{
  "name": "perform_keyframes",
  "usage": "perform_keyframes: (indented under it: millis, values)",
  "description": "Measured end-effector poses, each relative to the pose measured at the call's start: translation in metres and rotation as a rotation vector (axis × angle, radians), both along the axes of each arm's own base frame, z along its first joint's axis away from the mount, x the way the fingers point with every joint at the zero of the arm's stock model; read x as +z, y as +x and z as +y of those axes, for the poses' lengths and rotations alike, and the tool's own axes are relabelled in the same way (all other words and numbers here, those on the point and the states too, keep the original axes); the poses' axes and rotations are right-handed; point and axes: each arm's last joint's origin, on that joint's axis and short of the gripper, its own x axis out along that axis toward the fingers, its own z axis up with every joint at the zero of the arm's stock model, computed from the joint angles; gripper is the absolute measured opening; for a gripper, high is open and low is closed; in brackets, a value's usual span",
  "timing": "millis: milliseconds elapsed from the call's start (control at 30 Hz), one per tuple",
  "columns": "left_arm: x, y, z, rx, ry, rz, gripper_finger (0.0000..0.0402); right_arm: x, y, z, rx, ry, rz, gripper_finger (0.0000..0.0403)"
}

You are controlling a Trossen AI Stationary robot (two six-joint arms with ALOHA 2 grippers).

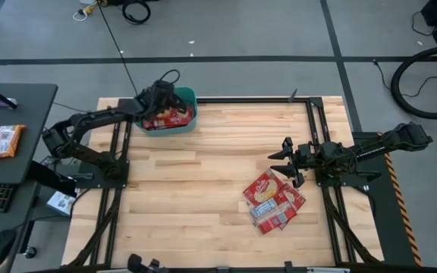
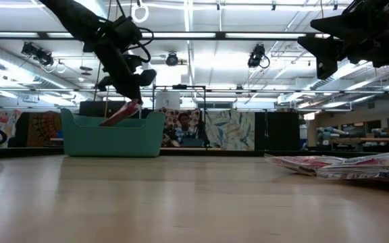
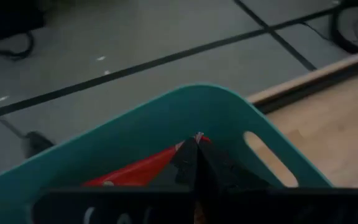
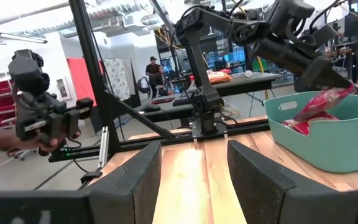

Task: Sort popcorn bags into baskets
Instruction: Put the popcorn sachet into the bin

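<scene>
- The left gripper [image 2: 135, 102] pinches a popcorn bag [image 2: 119, 114], tilted over the teal basket [image 2: 113, 135].
- The right gripper [image 1: 285, 161], fingers spread, waits high above the table, clear of the pile of bags [image 1: 273, 201].

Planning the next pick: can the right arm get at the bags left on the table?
Probably yes: the right gripper hangs open high above the table near the bags, with bare table around them and nothing between.

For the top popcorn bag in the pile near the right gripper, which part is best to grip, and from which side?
Probably its free edge facing the right gripper. The top popcorn bag lies flat on the table, overlapping the other bags, so come from above with open fingers and pinch that edge; it offers no upright side.
</scene>
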Motion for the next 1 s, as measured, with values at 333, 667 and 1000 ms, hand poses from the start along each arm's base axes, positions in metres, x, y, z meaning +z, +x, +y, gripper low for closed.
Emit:
perform_keyframes:
  millis: [333, 667, 1000]
  values:
    - [0.011, 0.014, -0.009, -0.160, -0.010, -0.048, 0.0133, -0.001, 0.000, 0.000, 0.000, -0.005, 0.014, 0.0189]
    - [0.053, 0.046, -0.074, -0.583, 0.078, -0.081, 0.0162, -0.007, 0.012, 0.000, -0.033, -0.069, 0.323, 0.0189]
    - [0.044, 0.038, -0.157, -0.722, 0.166, -0.052, 0.0121, -0.020, 0.020, 0.010, -0.055, -0.020, 0.466, 0.0189]
